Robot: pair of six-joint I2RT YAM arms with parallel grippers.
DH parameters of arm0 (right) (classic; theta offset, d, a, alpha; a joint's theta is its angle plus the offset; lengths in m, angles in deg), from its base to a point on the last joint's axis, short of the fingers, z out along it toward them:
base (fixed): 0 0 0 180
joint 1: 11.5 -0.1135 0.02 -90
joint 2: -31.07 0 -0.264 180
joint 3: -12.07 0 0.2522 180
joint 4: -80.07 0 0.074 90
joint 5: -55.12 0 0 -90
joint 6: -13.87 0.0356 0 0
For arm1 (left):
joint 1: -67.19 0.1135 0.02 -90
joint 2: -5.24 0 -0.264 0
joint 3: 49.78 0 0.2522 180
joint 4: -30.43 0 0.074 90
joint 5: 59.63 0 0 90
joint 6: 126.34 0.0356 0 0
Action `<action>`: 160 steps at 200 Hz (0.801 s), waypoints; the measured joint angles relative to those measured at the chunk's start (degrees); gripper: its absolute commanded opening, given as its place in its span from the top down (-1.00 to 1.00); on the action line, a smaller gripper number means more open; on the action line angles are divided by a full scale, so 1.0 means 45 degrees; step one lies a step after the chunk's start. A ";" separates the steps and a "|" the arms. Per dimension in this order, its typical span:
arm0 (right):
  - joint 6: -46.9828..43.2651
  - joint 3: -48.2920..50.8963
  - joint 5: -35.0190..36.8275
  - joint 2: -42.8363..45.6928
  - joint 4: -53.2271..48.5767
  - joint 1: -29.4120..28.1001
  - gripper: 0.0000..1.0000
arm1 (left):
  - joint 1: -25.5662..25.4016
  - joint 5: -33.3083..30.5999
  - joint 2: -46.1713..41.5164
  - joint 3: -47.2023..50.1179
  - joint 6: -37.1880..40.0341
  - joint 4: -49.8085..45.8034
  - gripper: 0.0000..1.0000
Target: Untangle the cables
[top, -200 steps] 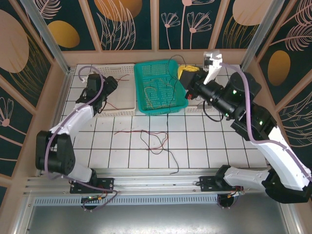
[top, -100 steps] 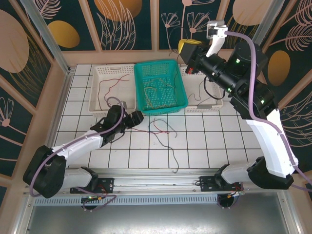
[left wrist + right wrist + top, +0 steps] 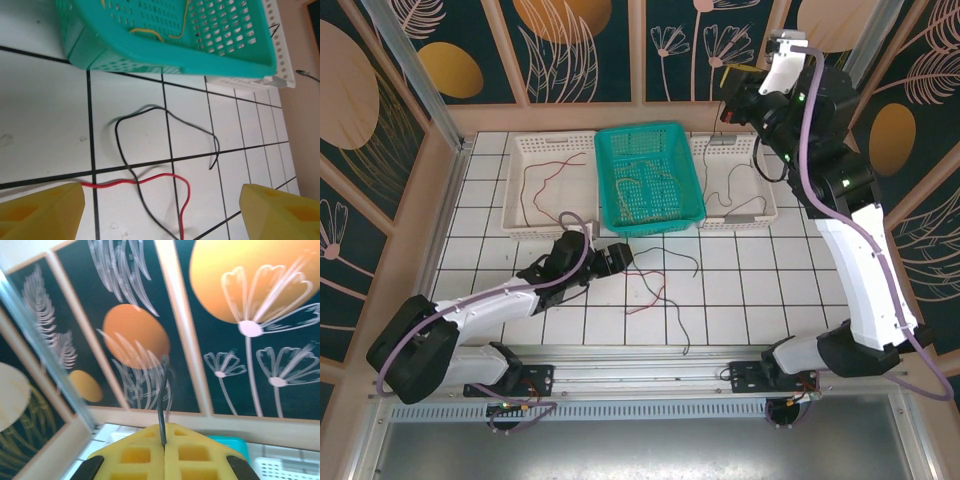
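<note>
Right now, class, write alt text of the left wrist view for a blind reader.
A black cable and a red cable cross on white tiles, ahead of the yellow fingers of the open left end effector. A teal basket holding a yellow cable stands behind.

Bright, even light casts faint shadows. In the right wrist view, the dark cable (image 3: 161, 407) blurs toward 12 o'clock.

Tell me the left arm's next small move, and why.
Probably lower the left gripper and close on the red cable: its jaws stand open right above where that cable crosses the black cable on the tiles, so lifting red could part them.
</note>
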 measured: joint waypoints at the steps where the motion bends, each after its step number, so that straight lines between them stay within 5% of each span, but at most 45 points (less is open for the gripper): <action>1: -0.0010 0.0019 0.0005 0.0000 0.0005 0.0015 1.00 | -0.0005 0.0000 0.0000 0.0010 0.0000 0.0000 -0.61; 118: -0.0510 0.1214 0.1243 -0.2293 0.1749 0.2594 1.00 | -0.0432 -0.0243 0.0039 0.0437 -0.0049 0.0214 -0.60; 160: -0.0335 0.3570 0.1457 -0.2608 0.2759 0.2929 1.00 | -0.0549 -0.0282 0.0068 0.0481 -0.0107 0.0267 -0.60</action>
